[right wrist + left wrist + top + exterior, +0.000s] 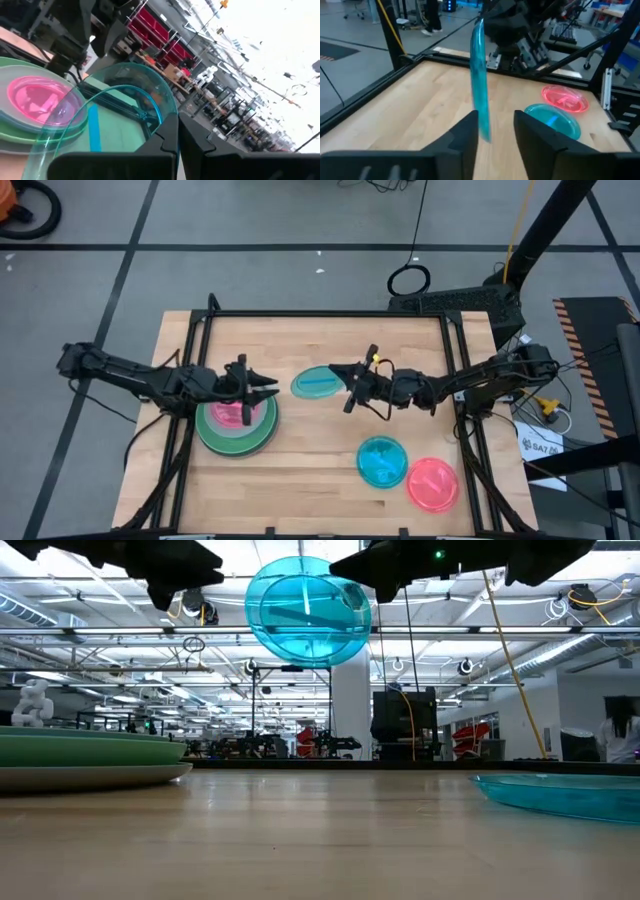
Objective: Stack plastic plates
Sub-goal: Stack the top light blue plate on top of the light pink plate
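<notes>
We see the wooden worktop point(320, 450) carrying a stack point(236, 426) near its left edge: a large grey plate point(262, 446) at the bottom, a large green plate point(214, 432) on it, and a pink plate point(228, 414) on top. In the low view the green plate point(90, 748) rests on the grey one point(95, 776) at the left.

The left gripper point(268, 391) hovers over the right rim of that stack, its fingers point(465, 137) spread apart and holding nothing. The left wrist view shows the lifted cyan plate point(479, 85) edge-on just beyond the gap between them.

The right gripper point(347, 377) reaches in from the right edge toward the middle of the worktop. Its fingers point(167, 132) are clenched on the rim of that cyan plate point(318, 382), which hangs in the air between the two grippers, clear of the wood. In the low view this plate point(306, 610) is tilted with its face toward the camera. In the right wrist view we see the plate point(120, 105) in front of the stack's pink plate point(37, 100).

Toward the near right corner, a second cyan plate point(382, 461) lies flat on the wood, and a second pink plate point(433, 484) lies just beside it, closer to the corner. We cannot tell whether their rims touch.
</notes>
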Action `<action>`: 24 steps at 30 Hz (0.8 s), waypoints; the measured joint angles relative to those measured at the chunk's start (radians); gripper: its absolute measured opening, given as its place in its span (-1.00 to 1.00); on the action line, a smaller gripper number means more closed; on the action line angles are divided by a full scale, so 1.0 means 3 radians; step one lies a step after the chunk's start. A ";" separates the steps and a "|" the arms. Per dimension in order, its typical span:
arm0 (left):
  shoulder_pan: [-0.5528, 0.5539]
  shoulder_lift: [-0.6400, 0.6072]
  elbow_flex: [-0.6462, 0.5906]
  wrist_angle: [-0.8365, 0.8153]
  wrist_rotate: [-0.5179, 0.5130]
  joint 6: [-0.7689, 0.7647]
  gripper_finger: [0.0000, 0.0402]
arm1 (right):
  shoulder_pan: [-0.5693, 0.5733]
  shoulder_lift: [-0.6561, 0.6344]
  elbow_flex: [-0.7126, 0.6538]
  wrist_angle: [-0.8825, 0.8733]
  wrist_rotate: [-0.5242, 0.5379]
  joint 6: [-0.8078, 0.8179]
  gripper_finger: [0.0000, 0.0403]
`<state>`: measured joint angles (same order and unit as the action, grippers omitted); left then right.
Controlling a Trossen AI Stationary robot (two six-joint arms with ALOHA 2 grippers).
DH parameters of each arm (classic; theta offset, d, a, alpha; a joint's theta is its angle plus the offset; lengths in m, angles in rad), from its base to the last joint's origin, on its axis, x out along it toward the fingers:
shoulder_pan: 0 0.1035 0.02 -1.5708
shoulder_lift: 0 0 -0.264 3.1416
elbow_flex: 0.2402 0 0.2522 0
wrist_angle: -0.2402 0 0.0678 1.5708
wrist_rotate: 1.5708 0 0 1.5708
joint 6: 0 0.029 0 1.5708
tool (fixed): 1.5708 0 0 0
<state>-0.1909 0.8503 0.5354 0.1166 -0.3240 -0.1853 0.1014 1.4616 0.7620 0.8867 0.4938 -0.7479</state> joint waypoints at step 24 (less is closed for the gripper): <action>0.0086 0.0854 0.0000 0.0802 -0.0318 -0.0063 -0.12 | 0.0082 -0.0001 0.0000 0.0005 0.0188 -0.0209 -1.00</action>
<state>-0.1650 1.1064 0.5354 0.3571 -0.4192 -0.2043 0.1261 1.4612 0.7620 0.8883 0.5503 -0.8104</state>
